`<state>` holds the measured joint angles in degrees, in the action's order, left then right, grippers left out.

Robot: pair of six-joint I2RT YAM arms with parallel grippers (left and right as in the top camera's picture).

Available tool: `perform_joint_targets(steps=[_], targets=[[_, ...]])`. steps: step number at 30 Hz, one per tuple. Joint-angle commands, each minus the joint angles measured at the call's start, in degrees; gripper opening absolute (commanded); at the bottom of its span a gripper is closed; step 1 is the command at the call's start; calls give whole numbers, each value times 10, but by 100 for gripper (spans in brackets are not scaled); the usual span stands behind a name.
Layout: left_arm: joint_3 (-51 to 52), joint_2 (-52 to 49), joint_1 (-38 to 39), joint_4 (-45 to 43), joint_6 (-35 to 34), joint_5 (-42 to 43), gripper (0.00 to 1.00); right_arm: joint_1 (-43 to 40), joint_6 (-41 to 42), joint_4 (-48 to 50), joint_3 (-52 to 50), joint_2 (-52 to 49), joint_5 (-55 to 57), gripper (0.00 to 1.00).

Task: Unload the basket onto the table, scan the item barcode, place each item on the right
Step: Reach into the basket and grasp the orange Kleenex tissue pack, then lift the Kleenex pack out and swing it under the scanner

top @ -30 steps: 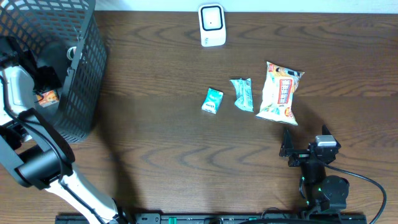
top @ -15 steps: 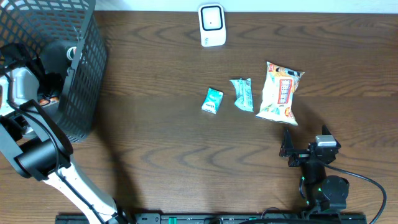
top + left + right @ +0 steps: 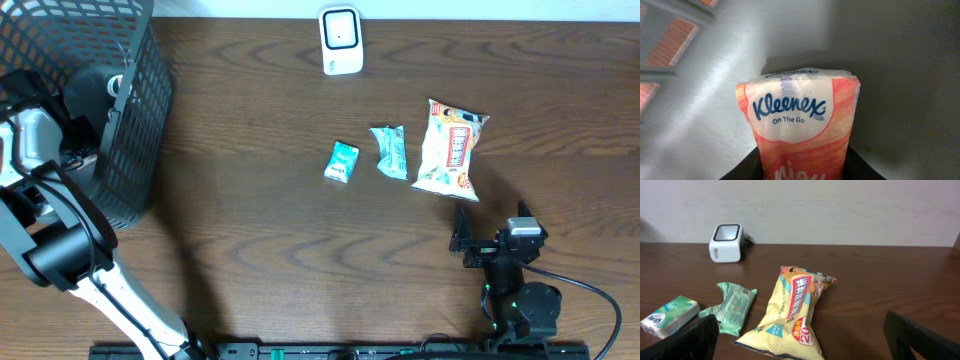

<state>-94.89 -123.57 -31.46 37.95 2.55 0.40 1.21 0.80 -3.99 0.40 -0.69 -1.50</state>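
- overhead: left arm [image 3: 35, 140] reaches down into the dark mesh basket [image 3: 135, 110] at the table's [image 3: 260, 240] left edge. its fingers are hidden behind the wrist and mesh from here.
- overhead: white barcode scanner [image 3: 341, 40] stands at the far edge, well apart from the basket.
- overhead: mid-table row of a small teal pack [image 3: 342, 161], a crumpled green wrapper [image 3: 390, 152] and a yellow snack bag [image 3: 450, 150]. all lie flat, near each other but not touching.
- overhead: right gripper [image 3: 490, 228] is raised at the near right, just short of the snack bag.
- left wrist: left gripper [image 3: 803, 149] has its two dark fingers pressed on either side of an orange-and-white kleenex tissue pack [image 3: 797, 107], clamped on it. the pack is inside the basket, over the grey basket floor, printed face to the camera. no barcode visible on this face.
- right wrist: fingers spread wide at the frame's lower corners, nothing between them. snack bag, wrapper and teal pack lie ahead, scanner beyond at far left.
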Motion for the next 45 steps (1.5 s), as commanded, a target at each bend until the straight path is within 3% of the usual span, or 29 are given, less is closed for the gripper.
perform_joint_targets(steps=[1, 8, 15, 18, 23, 27, 31, 36, 45], targets=[[-5, 68, 0, 4, -29, 96, 37, 5, -5, -2, -1, 4, 3, 99], [-7, 229, 0, -16, -84, 205, 37, 5, -5, -2, -1, 4, 3, 99], [-7, 410, 13, -51, -137, 411, 36, 5, -5, -2, -1, 4, 3, 99], [-7, 466, 54, -57, -141, 446, 37, 5, -5, -2, -1, 4, 3, 99], [-7, 514, 186, -32, -136, 445, 37, 5, -5, -2, -1, 4, 3, 99], [2, 503, 309, -4, -127, 387, 37, 5, -5, -2, -1, 4, 3, 99], [21, 455, 433, 22, -127, 224, 37, 5, -5, -2, -1, 4, 3, 99], [22, 359, 513, 35, -127, 42, 37, 5, -5, -2, -1, 4, 3, 99], [22, 155, 561, 35, -130, 18, 36, 5, -5, -2, -1, 4, 3, 99]])
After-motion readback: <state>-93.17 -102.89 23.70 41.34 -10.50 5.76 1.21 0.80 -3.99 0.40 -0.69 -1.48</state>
